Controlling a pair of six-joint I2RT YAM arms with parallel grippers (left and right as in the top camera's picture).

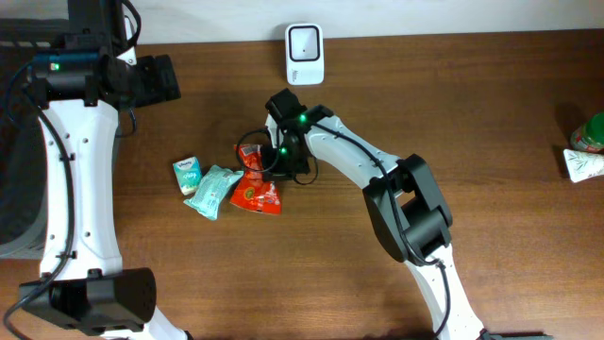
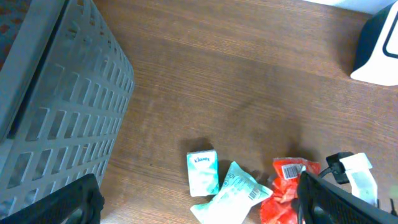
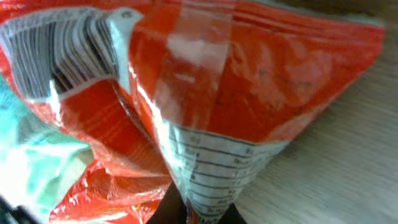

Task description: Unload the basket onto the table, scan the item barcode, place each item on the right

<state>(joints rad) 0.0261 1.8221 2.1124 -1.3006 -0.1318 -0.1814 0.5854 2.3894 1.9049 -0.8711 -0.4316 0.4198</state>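
Note:
A crumpled red snack packet [image 1: 257,192] lies mid-table, and my right gripper [image 1: 286,159] is shut on its right end. The right wrist view is filled by that red packet [image 3: 249,81]; its white barcode label [image 3: 56,53] faces up at the top left, and a printed white corner is pinched between my fingers at the right gripper [image 3: 205,214]. The white scanner [image 1: 304,53] stands at the table's back edge, apart from the packet. My left gripper [image 1: 156,80] hangs open at the back left, above the wood, holding nothing. Its dark fingers [image 2: 336,199] are well away from the red packet [image 2: 286,186].
A teal packet [image 1: 213,191] lies against the red one's left side, and a small Kleenex pack [image 1: 187,175] is just left of that. A grey slatted basket [image 2: 50,93] stands at the far left. A green-capped item [image 1: 591,132] and a white pouch [image 1: 583,165] sit at the right edge.

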